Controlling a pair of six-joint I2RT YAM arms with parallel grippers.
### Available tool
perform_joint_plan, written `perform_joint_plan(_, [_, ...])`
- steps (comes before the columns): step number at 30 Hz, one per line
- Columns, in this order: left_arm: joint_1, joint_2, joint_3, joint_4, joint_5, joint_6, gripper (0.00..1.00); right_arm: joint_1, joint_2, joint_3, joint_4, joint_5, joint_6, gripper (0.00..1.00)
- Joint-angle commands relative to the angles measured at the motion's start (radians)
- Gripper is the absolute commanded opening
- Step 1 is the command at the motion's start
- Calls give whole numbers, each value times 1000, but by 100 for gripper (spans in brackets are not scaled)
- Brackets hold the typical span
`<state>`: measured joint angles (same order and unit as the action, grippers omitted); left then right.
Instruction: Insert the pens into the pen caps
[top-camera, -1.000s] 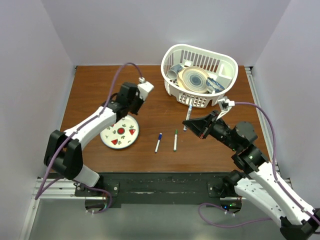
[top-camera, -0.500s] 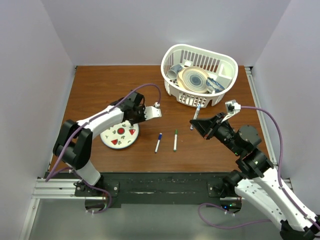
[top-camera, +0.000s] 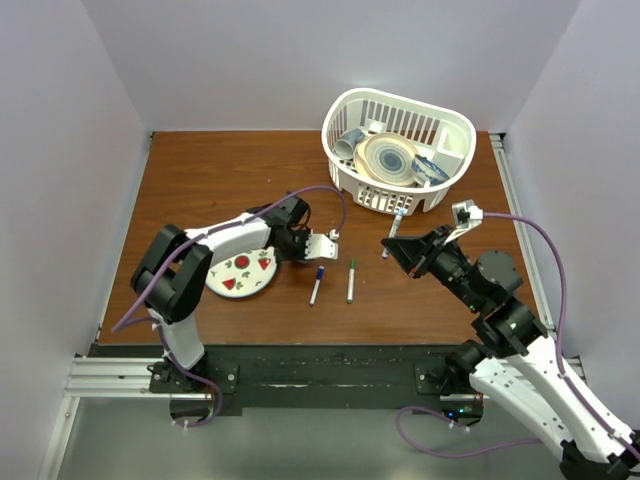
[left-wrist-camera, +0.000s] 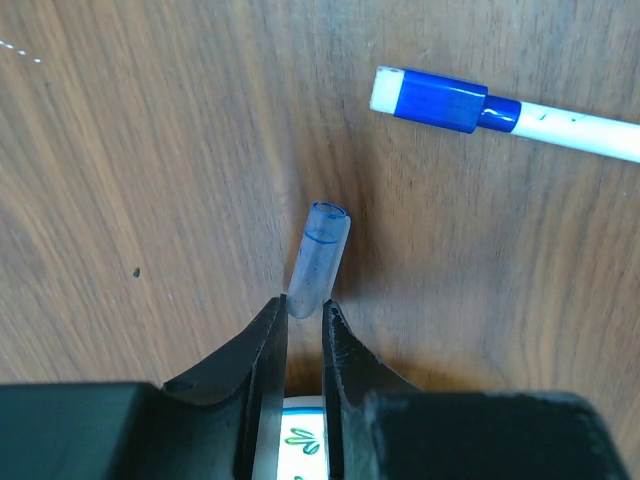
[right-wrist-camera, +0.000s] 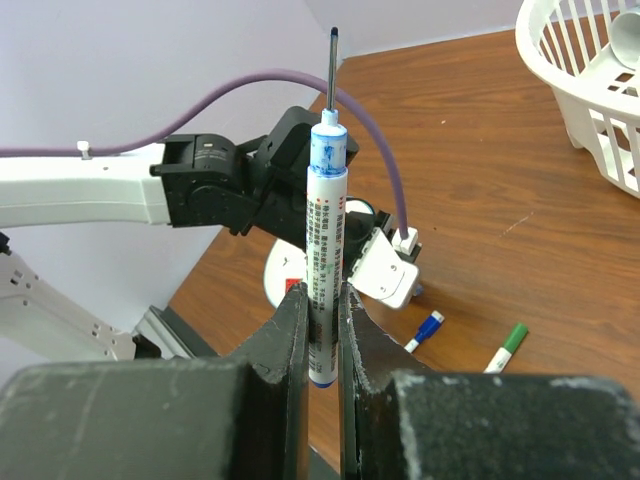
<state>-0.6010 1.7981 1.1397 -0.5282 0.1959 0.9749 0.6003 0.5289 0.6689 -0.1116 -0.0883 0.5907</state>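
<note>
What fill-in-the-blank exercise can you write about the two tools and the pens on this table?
1. The cap pinched in the left tool is translucent and ___ in colour.
2. The pen gripped by the right tool has no ___ on its tip.
3. On the table lie a blue-capped pen and a second pen whose cap is ___.
Missing words: blue; cap; green.

The brown wooden table (top-camera: 200, 170) carries a white slotted basket (top-camera: 380, 196) at its far right, a decorated plate (top-camera: 248, 279) at near left, and a blue-capped pen (top-camera: 317, 284) and a green-capped pen (top-camera: 351, 280) side by side mid-table.
</note>
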Motion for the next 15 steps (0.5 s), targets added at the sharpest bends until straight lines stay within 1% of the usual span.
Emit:
perform_joint_plan(1, [-11,38,77,-79,20,54,3,3,-23,-2,39,24,4,0])
perform_joint_plan(2, [-13,41,75,-87,16,56,6,1,-26,-2,38,22,6,0])
perform_joint_plan(3, [-17,43,74,-84,14,54,12,3,-26,-2,33,21,8,0])
perform_joint_plan(5, [-17,29,74,-73,22,41,18,3,-33,-3,24,24,11,0])
perform_joint_plan(6, [-19,15,75,-66,28,36,23,3,-38,-3,23,25,12,0])
perform_joint_plan(8, [-17,-37,72,-44,53,30,26,1,-50,-2,10,32,11,0])
perform_joint_plan(9, [-17,-55,72,-41,63,31,30,1,-53,0,6,33,9,0])
perform_joint_plan(11, [-19,-107,71,-12,60,16,41,1,-55,4,-2,36,6,0])
perform_joint_plan(12, [-19,-123,74,-10,59,15,53,3,-55,8,-6,35,6,0])
perform_joint_plan(13, [-19,-150,74,-12,53,13,54,1,-53,14,-8,32,6,0])
perform_joint_plan(14, [-19,-164,77,-10,42,12,57,3,-53,15,-10,27,6,0])
perform_joint_plan(15, [-19,-192,78,2,15,4,65,1,-55,17,-10,25,11,0])
